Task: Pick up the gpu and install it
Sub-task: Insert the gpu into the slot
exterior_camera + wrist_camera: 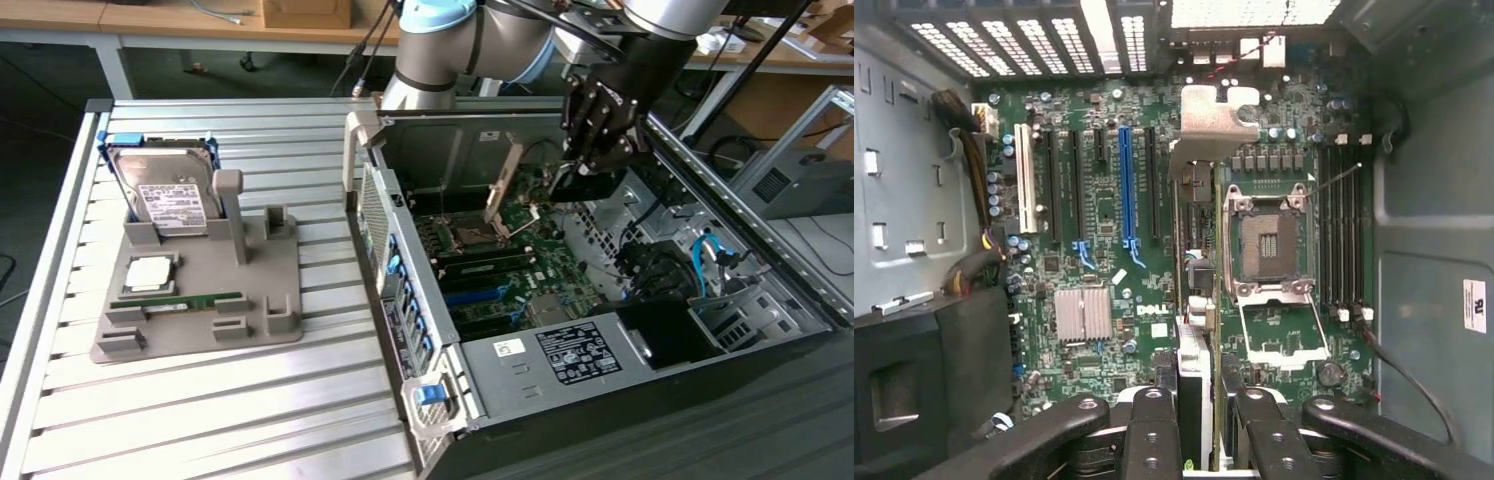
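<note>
So the gpu [1194,385] is up in the end effector [1204,445], pinched between the two inner fingers [1152,430]. It's hanging over the open case [1429,160], not seated in anything yet.

The wrist view has it dead edge-on. It's a thin strip running away from the fingers, with its pale metal bracket [1209,115] at the far end, toward the vented rear wall. It runs parallel with the slots on the motherboard [1104,345]. It sits over the gap between the long blue slot [1125,180] and the CPU socket [1266,245], so it's off to the socket side of the blue one. The socket is empty with its load plate flipped open. That view also gives you the black slots either side of the blue one, a white one, and a small finned heatsink [1082,312].

The exterior view is where you get the surroundings. The end effector [590,165] hangs from the arm [454,40] over the far part of the case [481,400]. How close the card's lower edge is to the board I can't tell from either view.

To the exterior view's left of the case, well apart, a grey holder [267,295] sits on the slatted counter [200,430]. On it:
- a hard drive [167,195] propped up at the far end
- a CPU [150,272] lying flat
- a RAM stick [187,300] just beside the CPU
</note>
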### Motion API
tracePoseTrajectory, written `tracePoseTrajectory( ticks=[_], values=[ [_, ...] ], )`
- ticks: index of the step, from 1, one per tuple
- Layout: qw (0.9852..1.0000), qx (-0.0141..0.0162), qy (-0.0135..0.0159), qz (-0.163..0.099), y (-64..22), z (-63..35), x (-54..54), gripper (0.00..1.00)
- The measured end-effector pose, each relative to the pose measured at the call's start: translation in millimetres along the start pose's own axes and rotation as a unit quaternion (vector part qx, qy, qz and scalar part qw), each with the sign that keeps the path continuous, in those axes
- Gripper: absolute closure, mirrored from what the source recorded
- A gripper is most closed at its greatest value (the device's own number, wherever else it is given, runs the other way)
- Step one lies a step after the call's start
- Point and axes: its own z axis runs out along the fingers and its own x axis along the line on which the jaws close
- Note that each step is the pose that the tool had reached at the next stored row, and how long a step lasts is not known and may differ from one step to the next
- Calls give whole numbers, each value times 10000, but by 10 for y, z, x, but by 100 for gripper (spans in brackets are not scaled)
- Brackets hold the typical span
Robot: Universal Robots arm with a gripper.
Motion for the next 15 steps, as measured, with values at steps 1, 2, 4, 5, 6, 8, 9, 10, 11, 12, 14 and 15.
tracePoseTrajectory(
  ticks=[1,2,4,5,6,8,9,10,11,12,14,15],
  values=[
    [10000,-1,1,-53,0,0,0,73],
    [10000,-2,2,-93,0,0,0,73],
    [9999,-3,2,-146,0,0,0,73],
    [9998,-4,3,-173,0,0,0,73],
    [9998,-5,3,-200,0,0,0,73],
    [9997,-6,4,-229,0,0,0,73],
    [9997,-6,3,-229,0,0,0,73],
    [9997,-6,3,-230,0,0,0,73],
    [9997,-6,4,-230,0,0,0,73],
    [9997,-6,4,-229,0,0,0,73],
    [9997,-5,3,-229,4,0,0,73],
    [9997,-5,3,-229,8,1,0,73]
  ],
)
